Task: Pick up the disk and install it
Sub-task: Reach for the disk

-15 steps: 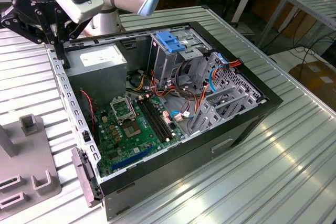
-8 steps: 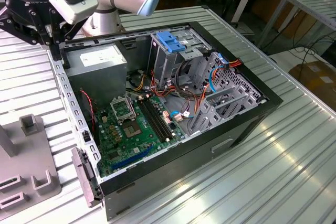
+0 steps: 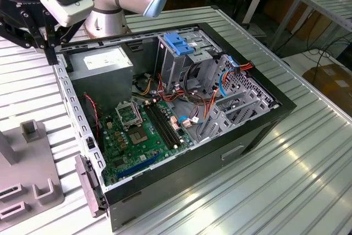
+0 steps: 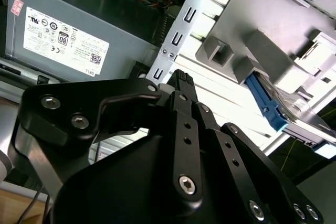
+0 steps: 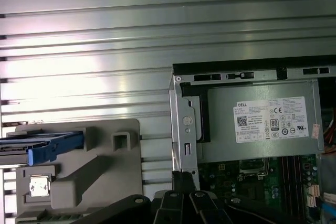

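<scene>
**Disk [image 5: 47, 148] in holder [image 5: 105, 171], hand [image 5: 184, 178] empty**

The blue-framed disk lies slotted in a grey holder on the ribbed metal table [image 5: 84, 51], just beside the open computer case [image 5: 184, 108]. The hand, pressed together and holding nothing, hangs over the case's rim wall near the grey power-supply box [image 5: 262, 129], apart from the disk.

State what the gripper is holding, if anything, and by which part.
Nothing is held. The gripper is shut with nothing between its fingers. The disk lies apart, in the grey fixture.
</scene>
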### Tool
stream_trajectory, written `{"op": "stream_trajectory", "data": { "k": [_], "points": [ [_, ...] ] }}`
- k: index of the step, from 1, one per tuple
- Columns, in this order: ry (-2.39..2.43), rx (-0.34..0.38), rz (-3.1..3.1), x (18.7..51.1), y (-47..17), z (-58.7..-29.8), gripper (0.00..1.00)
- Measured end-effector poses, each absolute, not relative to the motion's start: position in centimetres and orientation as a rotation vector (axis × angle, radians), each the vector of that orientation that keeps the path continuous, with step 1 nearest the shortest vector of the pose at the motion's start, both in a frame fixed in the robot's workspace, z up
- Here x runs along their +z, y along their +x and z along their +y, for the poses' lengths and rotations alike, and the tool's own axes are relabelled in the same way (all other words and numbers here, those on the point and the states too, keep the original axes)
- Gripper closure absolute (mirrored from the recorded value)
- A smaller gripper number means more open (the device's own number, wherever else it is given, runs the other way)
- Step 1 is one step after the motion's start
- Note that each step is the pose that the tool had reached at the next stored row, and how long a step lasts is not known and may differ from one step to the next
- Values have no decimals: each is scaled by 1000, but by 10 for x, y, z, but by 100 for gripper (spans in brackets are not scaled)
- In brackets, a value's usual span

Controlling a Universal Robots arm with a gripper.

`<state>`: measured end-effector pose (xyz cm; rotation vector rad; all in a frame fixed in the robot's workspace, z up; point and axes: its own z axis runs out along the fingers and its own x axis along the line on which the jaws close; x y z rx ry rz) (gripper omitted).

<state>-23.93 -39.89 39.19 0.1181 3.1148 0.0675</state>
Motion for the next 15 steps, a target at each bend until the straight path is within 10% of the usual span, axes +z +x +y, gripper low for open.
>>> {"op": "stream_trajectory", "data": {
  "k": [15],
  "points": [
    [119, 68, 3115, 392, -254, -395, 90]
  ]
}}
